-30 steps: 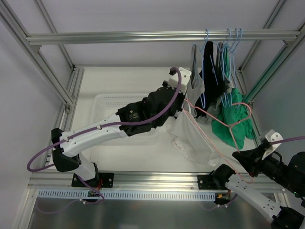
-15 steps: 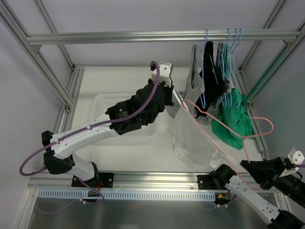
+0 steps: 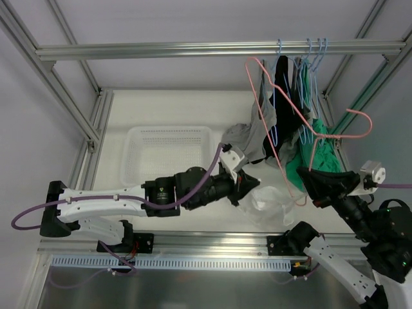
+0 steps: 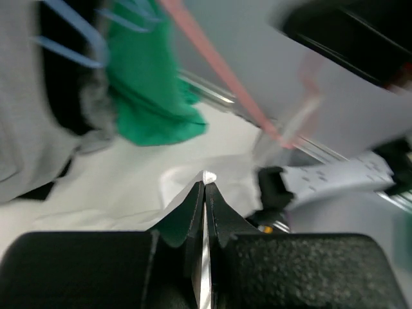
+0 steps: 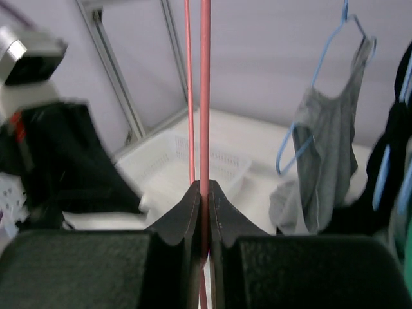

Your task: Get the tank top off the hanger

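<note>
Judging from how things lie, we think the pulling-off step is nearly done. The white tank top [image 3: 270, 201] hangs from the left gripper over the worktop [image 3: 167, 106] near the front edge, between the two arms, and the pink hanger [image 3: 261, 109] stands beside it. The left fingers [image 4: 193, 209] are closed tight on a thin fold of the tank top. The right fingers [image 5: 181, 217] are closed tight on the hanger wire. The hanger's lower corner comes near the tank top, and we cannot tell if a strap is caught there. The next move, in our view, calls for drawing the two well apart, then opening the left fingers.
</note>
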Controlling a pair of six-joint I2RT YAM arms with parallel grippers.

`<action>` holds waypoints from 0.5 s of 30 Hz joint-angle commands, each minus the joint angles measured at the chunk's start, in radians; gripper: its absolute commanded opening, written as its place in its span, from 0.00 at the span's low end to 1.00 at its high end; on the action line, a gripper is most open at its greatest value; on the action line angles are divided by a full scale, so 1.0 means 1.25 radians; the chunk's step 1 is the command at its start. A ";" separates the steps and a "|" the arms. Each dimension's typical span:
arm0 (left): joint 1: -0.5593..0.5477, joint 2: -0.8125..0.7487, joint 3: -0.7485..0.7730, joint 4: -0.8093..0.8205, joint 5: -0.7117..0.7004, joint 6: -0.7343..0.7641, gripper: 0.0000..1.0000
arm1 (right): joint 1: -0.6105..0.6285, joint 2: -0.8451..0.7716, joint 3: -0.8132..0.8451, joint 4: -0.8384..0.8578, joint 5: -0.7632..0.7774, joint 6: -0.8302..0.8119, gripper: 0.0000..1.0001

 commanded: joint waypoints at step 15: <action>-0.085 0.120 -0.176 0.095 -0.249 -0.065 0.00 | -0.004 0.238 0.154 0.186 0.012 0.074 0.00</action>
